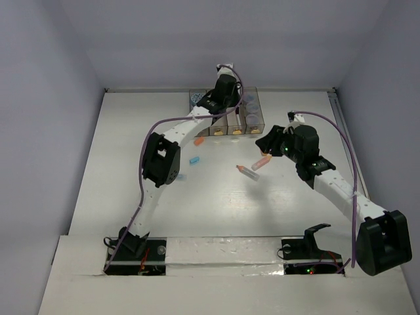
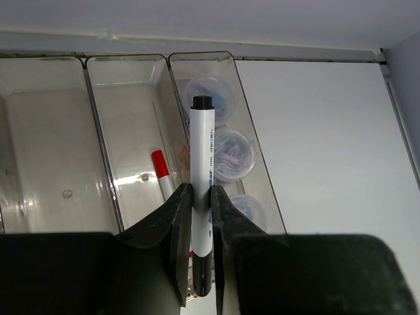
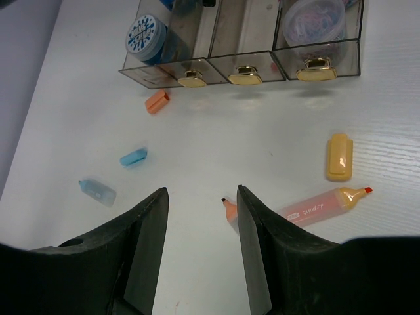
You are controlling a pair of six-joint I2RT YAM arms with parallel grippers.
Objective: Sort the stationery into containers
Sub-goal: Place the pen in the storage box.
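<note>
The left gripper (image 2: 197, 223) is clamped on a black-capped white marker (image 2: 201, 151), which is held over a dividing wall of the containers (image 2: 98, 131). If released here, it could be dropped at 3 o'clock among the round pieces (image 2: 233, 154) rather than at 9 o'clock beside the red-capped marker (image 2: 161, 172). The right gripper (image 3: 200, 216) is spread apart, empty.

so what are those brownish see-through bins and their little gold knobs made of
The translucent brownish rectangular bins look like smoke-tinted plastic, glossy: contents show through the walls. Their small gold knobs look like polished metal or metallised plastic; the shine cannot settle which.
</note>
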